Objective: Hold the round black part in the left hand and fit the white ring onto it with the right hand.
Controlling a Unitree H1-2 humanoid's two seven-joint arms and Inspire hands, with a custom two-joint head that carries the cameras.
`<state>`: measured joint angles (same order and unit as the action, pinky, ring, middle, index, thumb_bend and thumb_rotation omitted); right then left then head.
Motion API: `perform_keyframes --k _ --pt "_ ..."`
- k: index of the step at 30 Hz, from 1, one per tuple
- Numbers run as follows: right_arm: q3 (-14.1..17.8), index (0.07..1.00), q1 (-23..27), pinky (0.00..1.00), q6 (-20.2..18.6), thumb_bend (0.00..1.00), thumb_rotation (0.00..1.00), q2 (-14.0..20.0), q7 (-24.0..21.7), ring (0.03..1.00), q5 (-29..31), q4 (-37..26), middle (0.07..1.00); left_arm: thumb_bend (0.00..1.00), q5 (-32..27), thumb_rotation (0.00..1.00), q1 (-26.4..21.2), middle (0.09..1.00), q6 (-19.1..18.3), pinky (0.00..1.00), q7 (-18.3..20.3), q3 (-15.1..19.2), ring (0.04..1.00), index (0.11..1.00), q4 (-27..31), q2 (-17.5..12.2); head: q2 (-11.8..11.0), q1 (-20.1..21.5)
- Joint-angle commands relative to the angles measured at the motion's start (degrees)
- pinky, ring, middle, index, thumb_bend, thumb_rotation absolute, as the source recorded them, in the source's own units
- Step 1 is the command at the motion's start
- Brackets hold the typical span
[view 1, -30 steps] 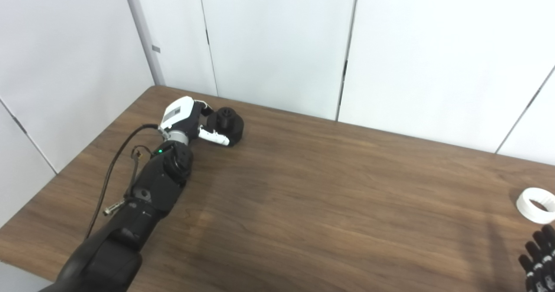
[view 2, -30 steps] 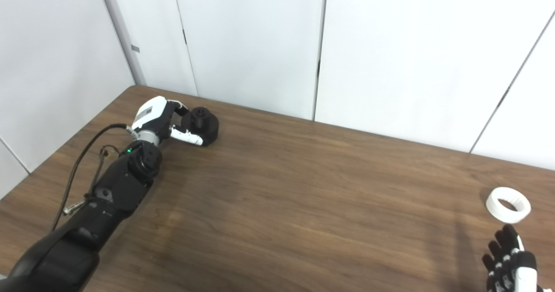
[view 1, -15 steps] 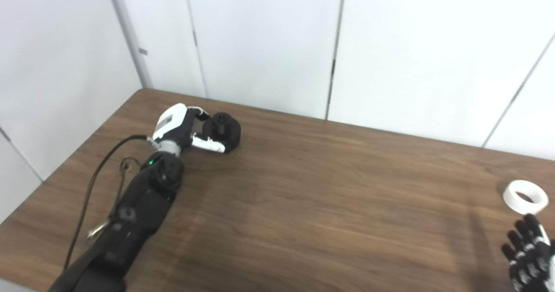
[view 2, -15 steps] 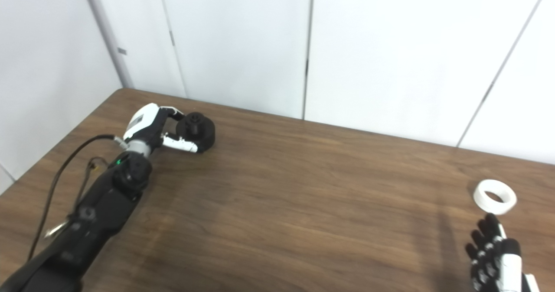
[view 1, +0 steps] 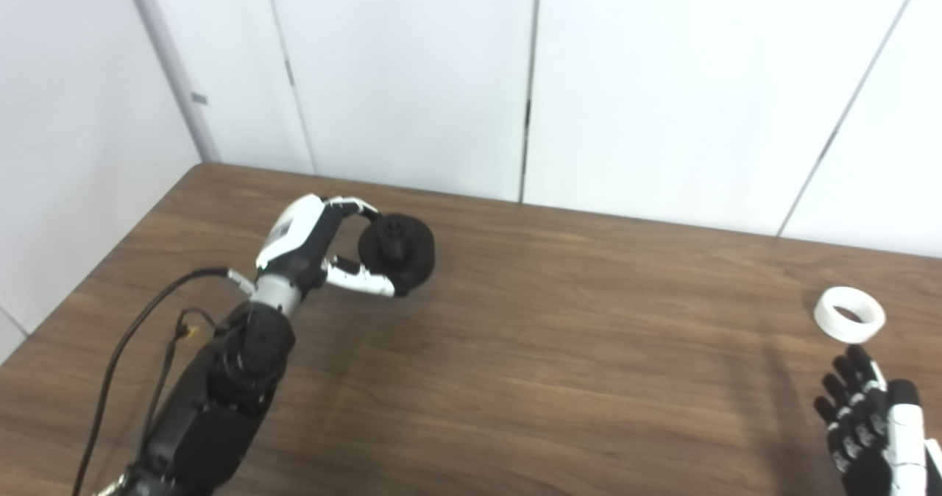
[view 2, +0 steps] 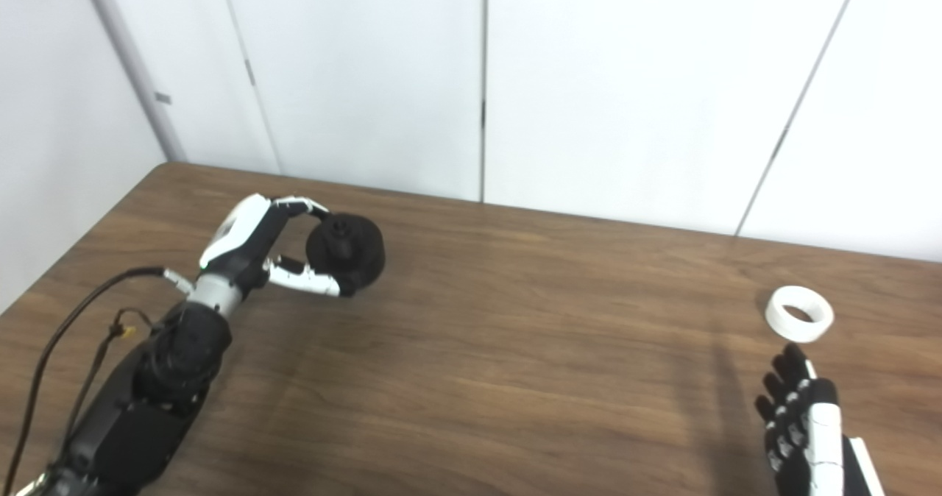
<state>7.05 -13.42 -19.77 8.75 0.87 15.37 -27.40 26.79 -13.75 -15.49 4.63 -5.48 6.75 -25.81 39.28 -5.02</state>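
Left hand (view 1: 313, 242) has lifted one black part (view 1: 397, 253) (one white ring (view 1: 849, 314) untouched).

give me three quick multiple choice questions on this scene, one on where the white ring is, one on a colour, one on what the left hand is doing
1. Where is the white ring?
A. on the table by the right hand
B. in the left hand
C. on the black part

2. What colour is the table?
A. white
B. brown wood
C. green

3. What is the left hand doing?
A. lying open and empty
B. holding the ring
C. gripping the round black part

Key: 1 A, the ring lies just beyond the right hand; 2 B, dark wood grain shows; 3 C, fingers and thumb close around the part.
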Motion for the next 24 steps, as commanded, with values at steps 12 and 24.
perform_keyframes --k 12,24 --pt "-0.75 1.0 1.52 1.0 3.4 0.58 1.0 -2.05 0.01 1.0 -1.41 0.48 1.0 0.52 3.21 0.06 7.49 0.798 2.03 1.0 4.42 -3.8 0.915 0.481 13.72 4.02 3.66 7.75" --pt "-2.07 0.983 2.05 1.0 2.91 0.58 1.0 -3.17 1.26 1.0 -2.07 -0.09 0.999 0.52 4.37 0.05 11.9 0.781 8.02 1.0 5.36 -9.54 0.907 0.481 11.5 6.7 5.6 12.86"
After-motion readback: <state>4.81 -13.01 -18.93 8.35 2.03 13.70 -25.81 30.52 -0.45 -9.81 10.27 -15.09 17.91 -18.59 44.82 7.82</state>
